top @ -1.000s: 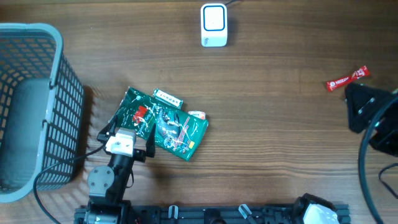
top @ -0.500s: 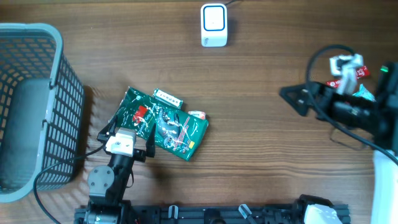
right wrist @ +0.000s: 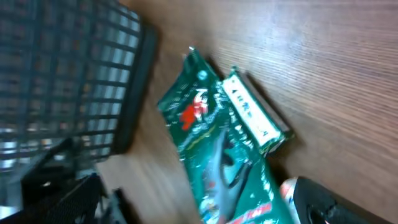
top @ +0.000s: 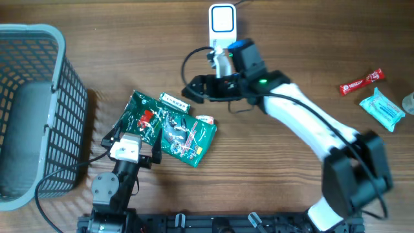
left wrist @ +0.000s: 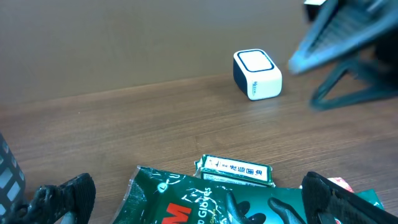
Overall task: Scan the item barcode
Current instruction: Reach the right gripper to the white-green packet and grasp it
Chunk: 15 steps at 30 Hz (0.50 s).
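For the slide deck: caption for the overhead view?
Open right tool near green packets, scanner behind it, basket at left.

Wooden table (top: 272, 168) — grey basket (top: 61, 71), green packets (top: 174, 133), white scanner (top: 222, 19), red bar (top: 362, 81), blue packet (top: 381, 109).

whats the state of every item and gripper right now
green packet: lying flat, not held
small box: flat, against the packet
scanner: standing, untouched
basket: upright
red bar: lying flat
blue packet: lying flat
left gripper: open, by the green packet
right gripper: open, holding nothing
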Available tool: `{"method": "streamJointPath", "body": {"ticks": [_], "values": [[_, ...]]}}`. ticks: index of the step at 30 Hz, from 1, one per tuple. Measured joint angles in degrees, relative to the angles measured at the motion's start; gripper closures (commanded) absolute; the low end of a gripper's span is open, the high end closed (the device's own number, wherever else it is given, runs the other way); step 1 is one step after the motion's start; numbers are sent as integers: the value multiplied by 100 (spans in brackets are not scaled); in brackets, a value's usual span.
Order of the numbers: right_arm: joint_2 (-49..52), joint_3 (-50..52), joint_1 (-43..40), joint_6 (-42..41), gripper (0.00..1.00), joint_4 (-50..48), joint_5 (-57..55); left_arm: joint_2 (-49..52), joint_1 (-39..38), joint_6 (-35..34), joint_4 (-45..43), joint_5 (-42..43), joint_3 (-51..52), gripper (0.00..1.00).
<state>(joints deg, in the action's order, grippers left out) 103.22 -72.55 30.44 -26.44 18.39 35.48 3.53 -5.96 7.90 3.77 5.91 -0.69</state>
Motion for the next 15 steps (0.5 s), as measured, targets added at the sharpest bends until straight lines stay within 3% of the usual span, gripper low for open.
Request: {"method": "streamJointPath", "body": {"ticks": [6,15], "values": [[459,-35,656,841,0,-914,-1906,0,0,0,0,0,0,0],[1191,-109,1049,1784,1,-1462,-2669,0,0,0,0,0,0,0]]}}
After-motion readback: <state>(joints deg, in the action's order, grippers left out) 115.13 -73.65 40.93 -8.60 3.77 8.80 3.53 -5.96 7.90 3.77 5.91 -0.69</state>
